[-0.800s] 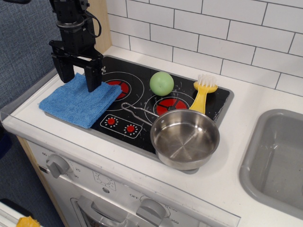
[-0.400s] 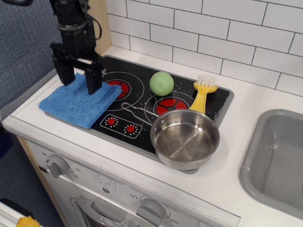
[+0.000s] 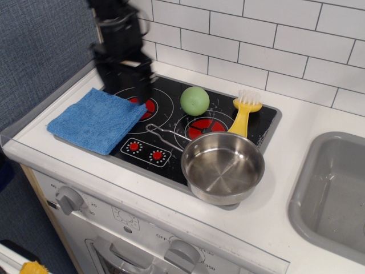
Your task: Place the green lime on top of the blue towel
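The green lime (image 3: 194, 100) is a pale green ball resting on the black toy hob between the two back burners. The blue towel (image 3: 96, 119) lies folded on the hob's left end, bare. My gripper (image 3: 122, 90) hangs above the left back burner, just right of the towel's far corner and well left of the lime. It is blurred by motion. Its two dark fingers (image 3: 142, 87) stand apart, open and empty.
A steel pan (image 3: 223, 167) sits at the hob's front right, its wire handle reaching left. A yellow dish brush (image 3: 244, 115) lies right of the lime. A grey sink (image 3: 333, 194) is at the far right. White tiled wall behind.
My gripper has moved right and toward the wall, from over the towel to over the left back burner. The towel, lime, pan and brush have not moved.
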You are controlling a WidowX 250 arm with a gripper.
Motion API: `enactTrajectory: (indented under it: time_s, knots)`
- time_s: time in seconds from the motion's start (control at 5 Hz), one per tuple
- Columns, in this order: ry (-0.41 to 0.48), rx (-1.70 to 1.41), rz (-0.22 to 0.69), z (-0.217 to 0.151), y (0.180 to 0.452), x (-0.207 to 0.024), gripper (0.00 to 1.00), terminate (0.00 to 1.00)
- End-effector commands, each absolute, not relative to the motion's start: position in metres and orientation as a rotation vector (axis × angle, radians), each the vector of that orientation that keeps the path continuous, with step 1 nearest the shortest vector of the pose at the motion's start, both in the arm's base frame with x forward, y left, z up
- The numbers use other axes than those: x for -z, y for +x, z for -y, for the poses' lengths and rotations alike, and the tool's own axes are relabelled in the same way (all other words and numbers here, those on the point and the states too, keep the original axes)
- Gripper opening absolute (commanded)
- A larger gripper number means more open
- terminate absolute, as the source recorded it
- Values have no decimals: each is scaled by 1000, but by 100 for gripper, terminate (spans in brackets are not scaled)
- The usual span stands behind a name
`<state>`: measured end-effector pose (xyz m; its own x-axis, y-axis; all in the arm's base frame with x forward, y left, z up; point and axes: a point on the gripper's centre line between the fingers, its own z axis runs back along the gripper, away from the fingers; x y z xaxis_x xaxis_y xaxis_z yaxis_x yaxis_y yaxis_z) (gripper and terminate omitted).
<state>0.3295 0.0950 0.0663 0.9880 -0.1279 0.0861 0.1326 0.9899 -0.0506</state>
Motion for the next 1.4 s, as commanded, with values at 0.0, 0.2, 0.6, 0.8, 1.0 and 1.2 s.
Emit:
enactTrajectory:
  time_s: [0.0, 0.2, 0.6, 0.8, 1.0, 1.2]
  knots:
    - [-70, 274, 198, -31, 369, -102, 100, 0]
    - [-59, 259, 176, -20, 389, -89, 100, 0]
    - [45, 200, 99, -45, 393, -65, 100, 0]
    - [67, 201, 70, -51, 390, -57, 100, 0]
    - [65, 226, 27, -44, 386, -42, 100, 0]
    - [60, 239, 13, -39, 383, -37, 100, 0]
